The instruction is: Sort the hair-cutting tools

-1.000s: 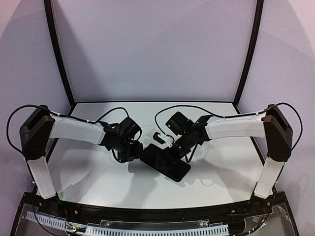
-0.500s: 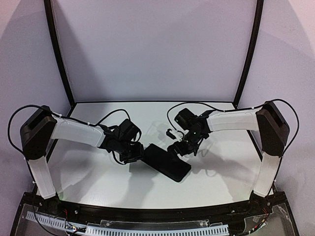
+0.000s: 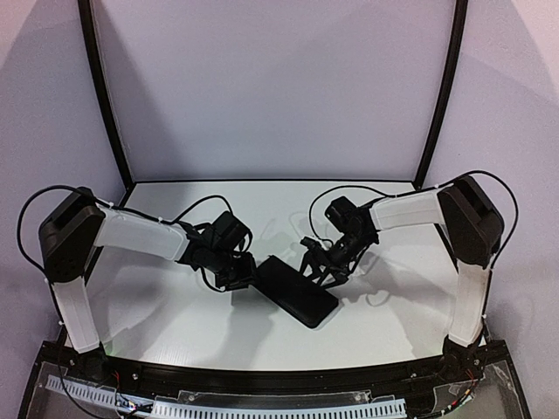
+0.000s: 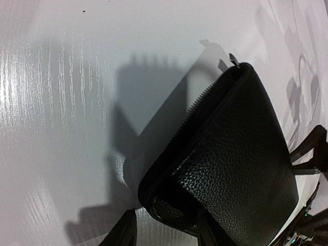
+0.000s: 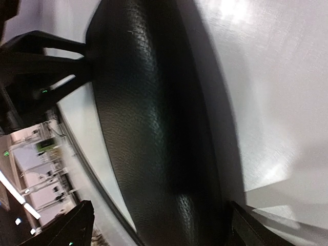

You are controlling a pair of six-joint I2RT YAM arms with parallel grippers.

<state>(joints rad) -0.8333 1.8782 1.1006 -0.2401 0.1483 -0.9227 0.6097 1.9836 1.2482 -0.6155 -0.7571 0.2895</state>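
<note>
A flat black zip case (image 3: 299, 293) lies slantwise at the middle of the white table. My left gripper (image 3: 238, 278) grips its left corner. In the left wrist view the case (image 4: 241, 154) has its rounded corner between my narrow-set fingers (image 4: 164, 233). My right gripper (image 3: 321, 266) is low over the case's far right edge. In the right wrist view it (image 5: 156, 225) stands wide open astride the case (image 5: 148, 128). No scissors or combs show in any view.
The white table (image 3: 157, 305) has a black rim. Black frame posts (image 3: 105, 96) stand at the back corners and grey walls close three sides. The left arm's fingers (image 5: 46, 56) show at the case's far end in the right wrist view.
My right gripper has swung back and to the right, then come down at the case's far right edge. My left gripper has stayed at the case's left corner.
</note>
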